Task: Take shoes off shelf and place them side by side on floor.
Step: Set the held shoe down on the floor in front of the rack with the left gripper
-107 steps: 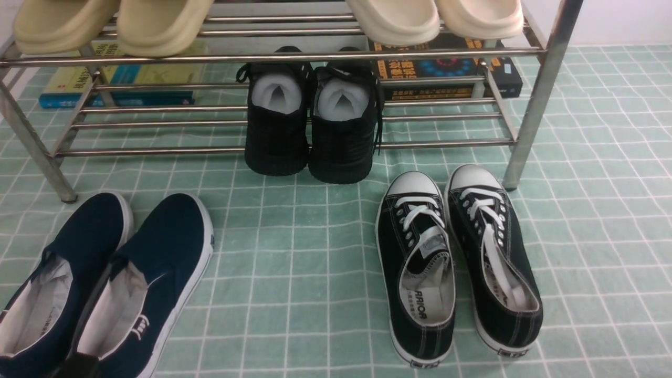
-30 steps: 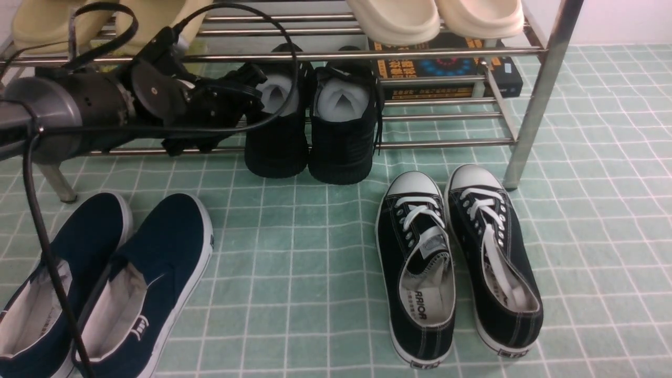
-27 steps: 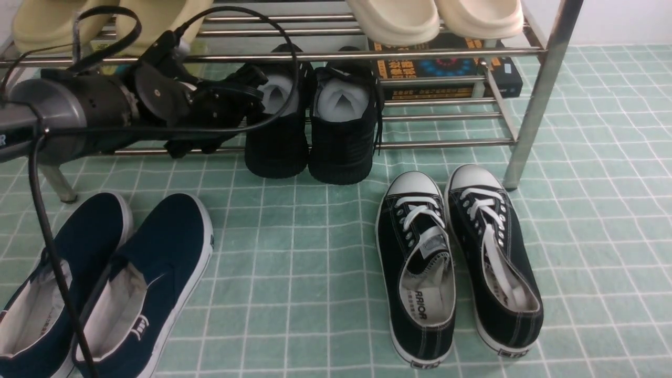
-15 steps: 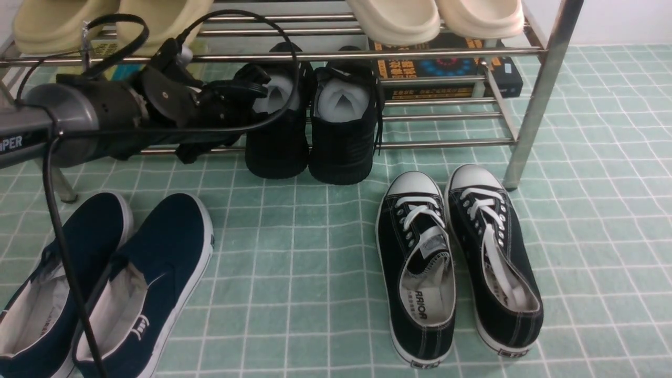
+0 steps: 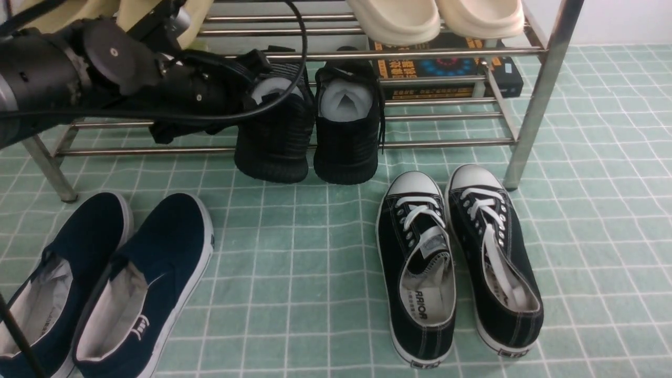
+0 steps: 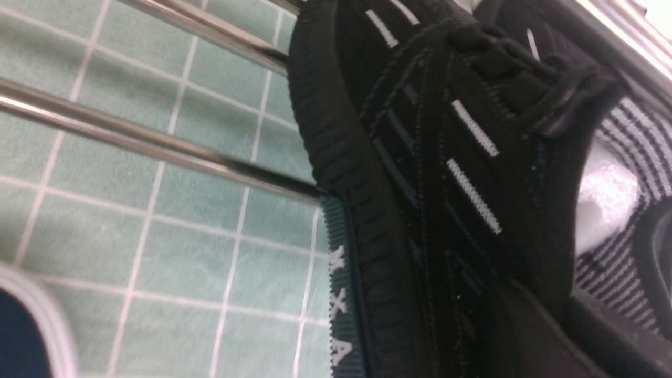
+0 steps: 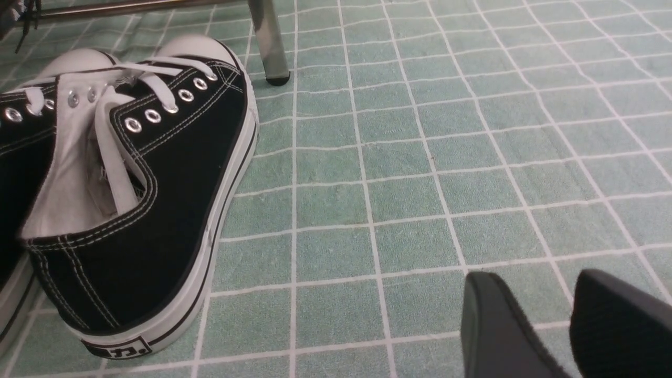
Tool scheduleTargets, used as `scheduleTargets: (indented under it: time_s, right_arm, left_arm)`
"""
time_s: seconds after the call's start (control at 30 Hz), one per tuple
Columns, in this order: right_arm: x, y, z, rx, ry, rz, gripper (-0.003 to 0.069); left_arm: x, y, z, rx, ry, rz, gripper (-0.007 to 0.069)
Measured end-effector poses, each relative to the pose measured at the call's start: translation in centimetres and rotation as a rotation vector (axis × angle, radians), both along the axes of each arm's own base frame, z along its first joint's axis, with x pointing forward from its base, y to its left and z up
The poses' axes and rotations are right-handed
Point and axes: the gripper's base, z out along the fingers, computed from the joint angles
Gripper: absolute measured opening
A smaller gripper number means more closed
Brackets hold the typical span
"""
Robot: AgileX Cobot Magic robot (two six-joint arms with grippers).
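Two black knit shoes stand heels-out on the lower tier of the silver shelf. The left shoe is tilted, its heel end raised off the rails, and my left gripper is shut on the collar at its outer side. The left wrist view shows that shoe close up, with one finger against its outer wall and the other inside by the white stuffing. The right shoe rests on the rails. My right gripper hangs open over the pale green floor, holding nothing.
Navy slip-ons lie on the floor at front left, black canvas sneakers at front right. Cream slippers sit on the top tier, books behind. The shelf's right leg stands beside the sneakers.
My left gripper has closed on the left shoe's collar and risen with the arm. That shoe now tilts, with its heel shifted a little left. The right shoe has shifted slightly right.
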Motion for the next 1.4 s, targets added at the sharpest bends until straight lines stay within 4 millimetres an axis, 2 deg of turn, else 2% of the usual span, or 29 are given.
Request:
scheduleTargets:
  time_s: [0.17,0.37,0.4,0.57,0.6,0.67,0.7,0.83,0.93,0.97,1.0,1.27,1.3,1.33,1.4]
  right_arm:
    - [0.0,0.0,0.0,0.000,0.000,0.000,0.0240]
    - [0.0,0.0,0.0,0.000,0.000,0.000,0.0240]
    - [0.0,0.0,0.0,0.000,0.000,0.000,0.0240]
    - [0.0,0.0,0.0,0.000,0.000,0.000,0.0240]
    - [0.0,0.0,0.0,0.000,0.000,0.000,0.0240]
    - [0.0,0.0,0.0,0.000,0.000,0.000,0.0240]
    - [0.0,0.0,0.0,0.000,0.000,0.000,0.0240]
    - [0.0,0.0,0.0,0.000,0.000,0.000,0.0240]
    - [0.0,0.0,0.0,0.000,0.000,0.000,0.0240]
    - [0.0,0.0,0.0,0.000,0.000,0.000,0.0240]
    - [0.0,0.0,0.0,0.000,0.000,0.000,0.0240]
    - [0.0,0.0,0.0,0.000,0.000,0.000,0.0240]
    - [0.0,0.0,0.0,0.000,0.000,0.000,0.0240]
    - [0.0,0.0,0.0,0.000,0.000,0.000,0.0240]
    - [0.0,0.0,0.0,0.000,0.000,0.000,0.0240]
  left_arm:
    - [-1.7,0.6,1.4,0.101,0.014,-0.049,0.0029]
    - [-5.0,2.5,4.2,0.254,0.066,-0.018,0.0029]
    - [-5.2,2.7,4.4,0.257,0.064,-0.014,0.0029]
    - [-8.7,3.7,6.8,0.284,0.105,-0.012,0.0031]
    - [-8.7,3.8,6.8,0.287,0.110,-0.014,0.0031]
    - [-10.4,4.2,7.4,0.288,0.114,-0.020,0.0031]
    - [-10.5,4.2,7.4,0.287,0.113,-0.020,0.0031]
    - [-13.1,4.4,6.1,0.221,0.120,-0.028,0.0031]
    - [-14.3,4.2,3.9,0.167,0.143,-0.052,0.0031]
    - [-14.3,4.2,4.0,0.158,0.138,-0.051,0.0031]
    - [-14.8,4.0,2.5,0.125,0.145,-0.066,0.0032]
    - [-15.6,3.6,-2.4,-0.005,0.167,-0.048,0.0032]
    - [-15.6,3.6,-2.4,-0.008,0.164,-0.046,0.0032]
    - [-15.8,3.7,-3.4,-0.011,0.170,-0.031,0.0032]
    - [-16.0,3.8,-4.0,-0.009,0.176,-0.022,0.0032]
